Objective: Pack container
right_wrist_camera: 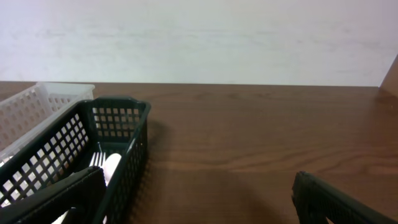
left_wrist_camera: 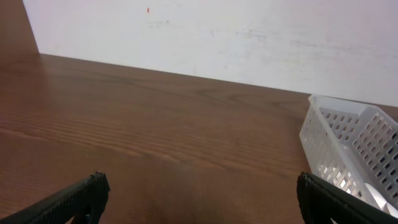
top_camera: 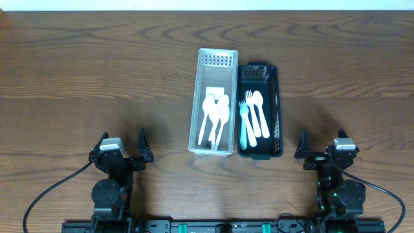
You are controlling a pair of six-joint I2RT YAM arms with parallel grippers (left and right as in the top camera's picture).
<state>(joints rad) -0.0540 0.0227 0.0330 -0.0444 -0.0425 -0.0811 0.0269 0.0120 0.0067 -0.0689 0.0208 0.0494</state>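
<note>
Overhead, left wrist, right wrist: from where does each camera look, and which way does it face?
Overhead: above the table, looking straight down at white basket and dark basket; left gripper and right gripper show, open.
Left wrist: low, facing forward to the wall; own fingers at bottom corners.
Right wrist: low, facing forward; own fingers at bottom corners.
Shared: both wrist views see the white basket; only the right sees the dark one.
</note>
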